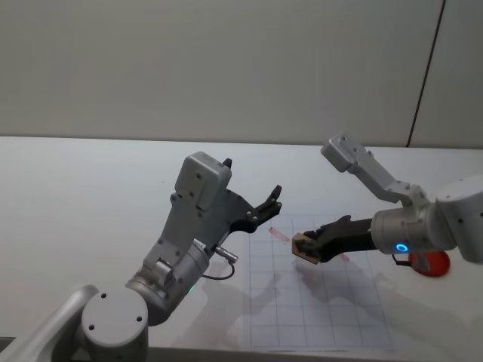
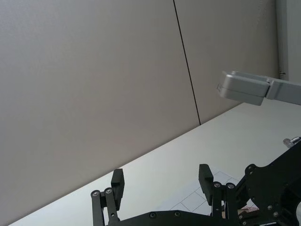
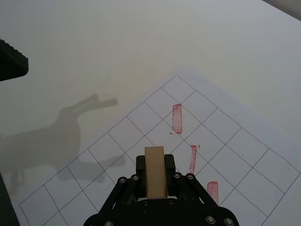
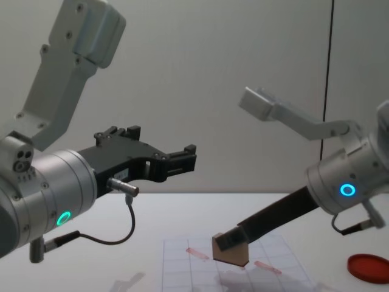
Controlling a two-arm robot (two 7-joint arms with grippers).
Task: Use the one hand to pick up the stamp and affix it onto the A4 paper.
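- Step in hand: carrying the inked stamp (image 3: pixel 154 172) to the sheet; press not yet made, as I judge it.
- Right gripper (image 1: pixel 311 247) has its fingers clenched on the stamp's two sides. The wooden block is tilted, with its reddish face down and toward the robot.
- In the chest view the stamp hangs just above the A4 paper (image 1: pixel 332 309), with a shadow under it; contact is unlikely.
- Head view: the stamp sits over the sheet's upper part, roughly 11 o'clock from the sheet's middle.
- Three red stamp marks (image 3: pixel 177 118) already lie on the grid, at about 1 to 4 o'clock from the block in the right wrist view.
- Next move calls for levelling the block flat, choosing a blank cell clear of those marks, then a straight descent and firm press.
- Left gripper (image 1: pixel 269 205) is idle and raised, its fingers spread and empty, at 10 o'clock from the stamp, near but apart.
- Red ink pad (image 1: pixel 430 264) rests on the white table (image 1: pixel 90 188) at 3 o'clock, off the paper.
- Nothing stands on the sheet beneath the stamp.
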